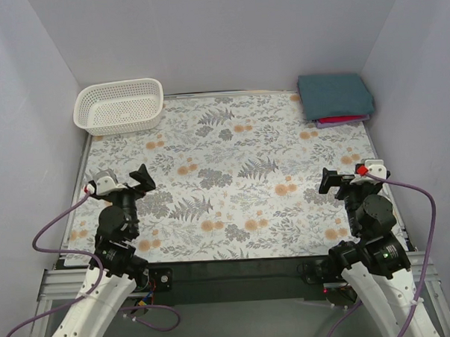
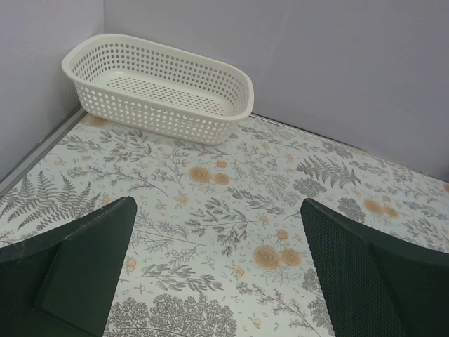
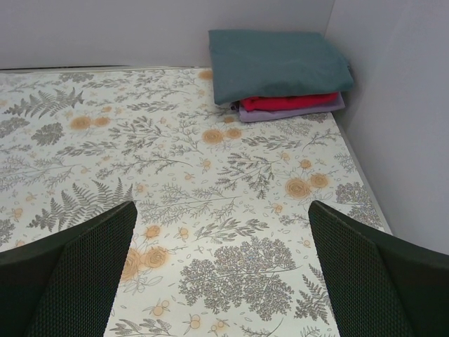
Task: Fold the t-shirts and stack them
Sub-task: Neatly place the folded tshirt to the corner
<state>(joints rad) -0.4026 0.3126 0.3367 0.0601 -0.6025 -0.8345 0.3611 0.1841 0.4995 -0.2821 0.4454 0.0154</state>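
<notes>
In the far right corner of the table, tight against the pale grey walls (image 1: 399, 49): three folded cloth t-shirts in one neat stack. On top, a plain slate blue-grey t-shirt (image 3: 277, 64), folded square and covering most of the pile. Directly beneath, a bright red t-shirt (image 3: 291, 102), seen only as a strip along the near edge. At the bottom, a pale lavender t-shirt (image 3: 295, 112), lying on the floral table cover (image 1: 226, 191) and poking out just past the red layer. In the far left corner, well apart from the stack, a white plastic lattice basket (image 1: 118, 122), oblong and upright, resting on the same cover. Near the front edge on the left, the left gripper (image 1: 121, 180), hovering over the leaf-and-flower print, jaws released and spread wide, grasping nothing. In its wrist view, two dark fingers (image 2: 84, 267) at either side of bare printed cover, with the basket beyond. Near the front edge on the right, the right gripper (image 1: 352, 174), likewise spread wide and holding nothing, facing the stack and well short of it. From each wrist, purple cables (image 1: 45, 236) looping down past the arm bases.
</notes>
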